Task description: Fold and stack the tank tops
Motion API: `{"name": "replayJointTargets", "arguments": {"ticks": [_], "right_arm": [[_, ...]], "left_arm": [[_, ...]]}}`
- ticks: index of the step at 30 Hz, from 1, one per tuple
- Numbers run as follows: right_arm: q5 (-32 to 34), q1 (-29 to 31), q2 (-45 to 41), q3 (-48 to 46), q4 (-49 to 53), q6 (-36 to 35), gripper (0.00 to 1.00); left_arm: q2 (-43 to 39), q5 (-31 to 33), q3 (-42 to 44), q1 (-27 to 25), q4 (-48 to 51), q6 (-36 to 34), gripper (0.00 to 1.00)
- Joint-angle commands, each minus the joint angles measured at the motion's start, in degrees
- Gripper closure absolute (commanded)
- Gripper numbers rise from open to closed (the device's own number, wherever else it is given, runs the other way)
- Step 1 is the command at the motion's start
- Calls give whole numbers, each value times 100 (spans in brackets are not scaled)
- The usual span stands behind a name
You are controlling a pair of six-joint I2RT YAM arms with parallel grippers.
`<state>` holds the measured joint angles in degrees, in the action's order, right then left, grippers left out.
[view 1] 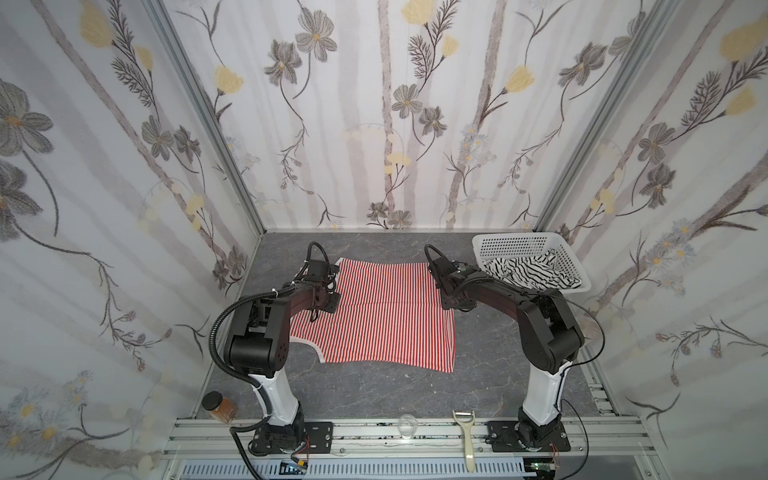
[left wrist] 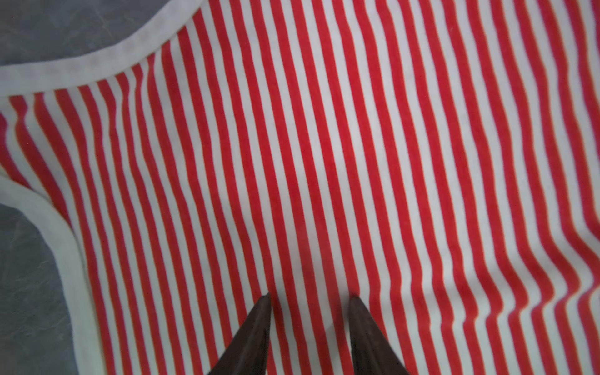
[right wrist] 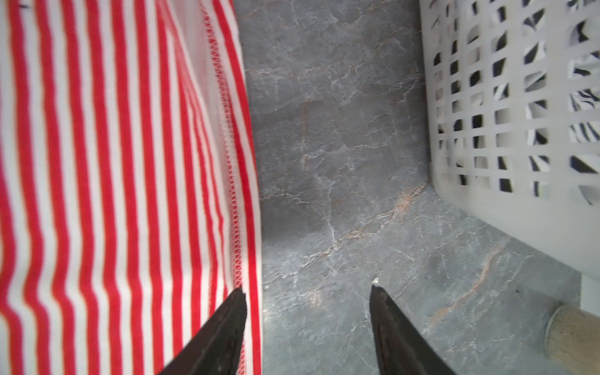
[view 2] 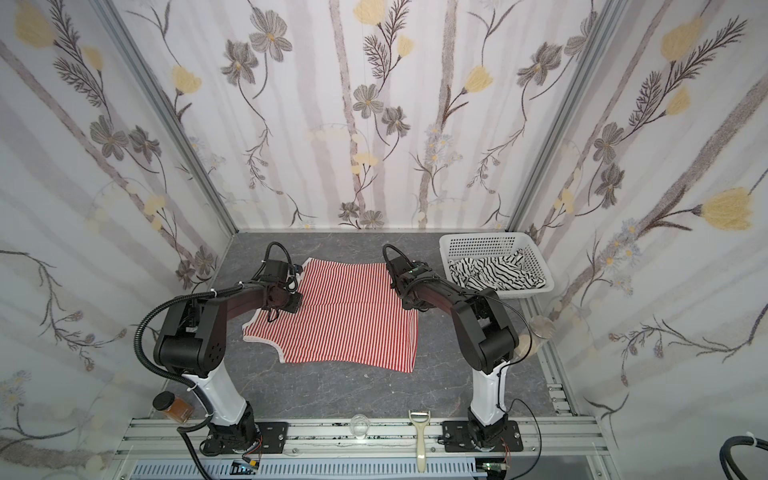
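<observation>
No legible text, no labels, no numbers in view

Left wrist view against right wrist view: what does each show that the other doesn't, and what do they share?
Only the left wrist: the pale trim curving round the cut-outs, and the left gripper, open, over the stripes.
Only the right wrist: the stitched hem, the white basket with the black-striped top showing through its holes, and the right gripper, open, one fingertip at the hem and one over bare table.
Both: the red-striped top lying on the grey table.
</observation>
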<state>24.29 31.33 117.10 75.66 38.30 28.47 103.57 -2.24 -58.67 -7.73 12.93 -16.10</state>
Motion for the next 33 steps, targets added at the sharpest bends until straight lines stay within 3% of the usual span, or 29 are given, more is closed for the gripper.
{"name": "replayJointTargets", "arguments": {"ticks": [1,10,14,21,24,27,33], "right_arm": [[-812,40,-285,-304,-637,131,38],[-2733,351,-1407,-1703,-1933,642,41],[-3283,520,-1525,-2029,-2388,865,42],[-3144,559,-1240,-2224,-2279,913,43],[-2954,489,-1215,-2274,-2219,867,42],[-2816,340,-1048,-2216,-2095,830,42],[-2685,0,-811,-1947,-1958,686,42]], "left_arm": [[-35,113,-64,7,202,-34,59],[-1014,-148,423,-36,228,-31,57],[-1543,-151,797,-86,245,-260,55],[-2319,66,1580,-106,331,-838,54],[-2775,-111,1908,-111,415,-1087,51],[-3121,-332,2233,-162,481,-1288,43],[-3599,-674,2490,-580,853,-1394,39]]}}
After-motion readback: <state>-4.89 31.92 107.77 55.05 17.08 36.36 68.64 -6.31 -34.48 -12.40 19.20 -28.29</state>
